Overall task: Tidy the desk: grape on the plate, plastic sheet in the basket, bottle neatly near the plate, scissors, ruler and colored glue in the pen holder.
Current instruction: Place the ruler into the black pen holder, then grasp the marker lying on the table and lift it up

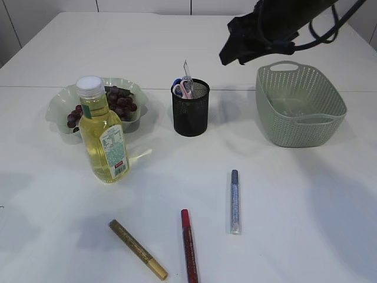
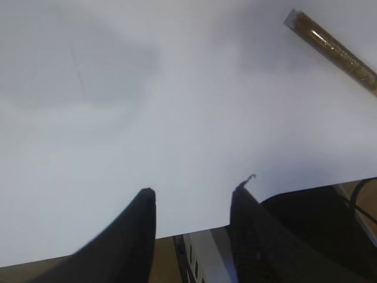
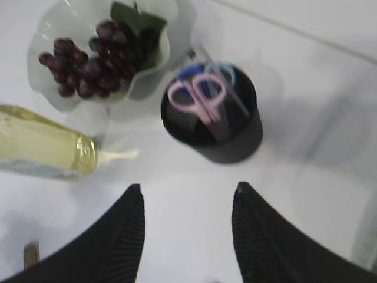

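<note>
The right gripper (image 3: 185,191) is being held with jaws apart and empty above the table beside the pen holder (image 3: 215,121), where scissors (image 3: 203,100) are standing; grapes (image 3: 88,62) are lying on the plate (image 3: 50,35) beyond its left finger. The left gripper (image 2: 191,197), likewise parted, is being held over bare table (image 2: 177,118), a gold glue stick (image 2: 333,50) lying ahead to its right.

I'm seeing dark purple grapes (image 1: 121,101), a black mesh pen holder (image 1: 190,109), pink-handled scissors (image 3: 203,101), and gold (image 1: 138,249), red (image 1: 189,253) and silver glue sticks (image 1: 235,202).

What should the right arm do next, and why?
Probably lower the open, empty right claw toward the blue glitter glue stick. Grapes are on the plate, scissors in the pen holder, yet three glue sticks lie on the table, the blue one nearest its side.
</note>
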You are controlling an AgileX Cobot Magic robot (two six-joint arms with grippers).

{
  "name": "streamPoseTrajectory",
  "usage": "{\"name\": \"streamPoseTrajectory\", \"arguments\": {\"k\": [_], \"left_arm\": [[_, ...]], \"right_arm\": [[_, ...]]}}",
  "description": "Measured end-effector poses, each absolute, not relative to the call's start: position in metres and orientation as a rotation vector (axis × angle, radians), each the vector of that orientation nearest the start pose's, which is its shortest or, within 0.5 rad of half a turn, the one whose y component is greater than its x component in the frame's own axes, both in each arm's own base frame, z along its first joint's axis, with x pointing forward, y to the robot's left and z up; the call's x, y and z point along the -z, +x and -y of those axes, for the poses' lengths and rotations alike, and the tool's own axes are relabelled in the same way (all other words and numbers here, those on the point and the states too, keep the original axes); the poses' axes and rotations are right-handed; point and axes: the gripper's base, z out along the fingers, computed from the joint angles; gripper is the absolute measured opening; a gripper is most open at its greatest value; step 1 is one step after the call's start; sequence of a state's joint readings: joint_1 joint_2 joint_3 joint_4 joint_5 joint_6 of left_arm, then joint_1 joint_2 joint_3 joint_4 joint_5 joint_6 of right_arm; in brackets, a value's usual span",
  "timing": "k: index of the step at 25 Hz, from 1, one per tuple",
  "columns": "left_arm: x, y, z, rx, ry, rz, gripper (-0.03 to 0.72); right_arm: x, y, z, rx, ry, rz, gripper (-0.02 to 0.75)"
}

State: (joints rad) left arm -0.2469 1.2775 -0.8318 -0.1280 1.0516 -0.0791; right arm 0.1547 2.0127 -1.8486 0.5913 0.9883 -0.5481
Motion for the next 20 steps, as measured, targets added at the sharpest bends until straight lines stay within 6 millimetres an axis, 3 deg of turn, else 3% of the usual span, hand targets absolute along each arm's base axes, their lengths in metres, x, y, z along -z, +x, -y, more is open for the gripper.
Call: {"name": "streamPoseTrajectory", "arguments": {"k": [4,8,14,20], "left_arm": [[-0.248,0.203,0.062,0.210,0.170,-2.997,0.308],[-0.248,0.203,0.062,0.210,0.170,-2.997,0.308],[-0.248,0.203,0.062,0.210,0.170,-2.997,0.308],[-0.248,0.203,0.062,0.210,0.170,-2.997,0.308]], "right_arm": [[-0.314,0.413,-0.106,-0.463,-0.550,-2.624,0.385],[-0.318,0.387,-0.120,-0.364,-0.515,-2.735,0.385],[-0.279,0.353,-0.154,-0.300,-0.439,-2.937,0.384],[-0.226,0.330,-0.162,-0.267,-0.199,-3.074,0.384]]}}
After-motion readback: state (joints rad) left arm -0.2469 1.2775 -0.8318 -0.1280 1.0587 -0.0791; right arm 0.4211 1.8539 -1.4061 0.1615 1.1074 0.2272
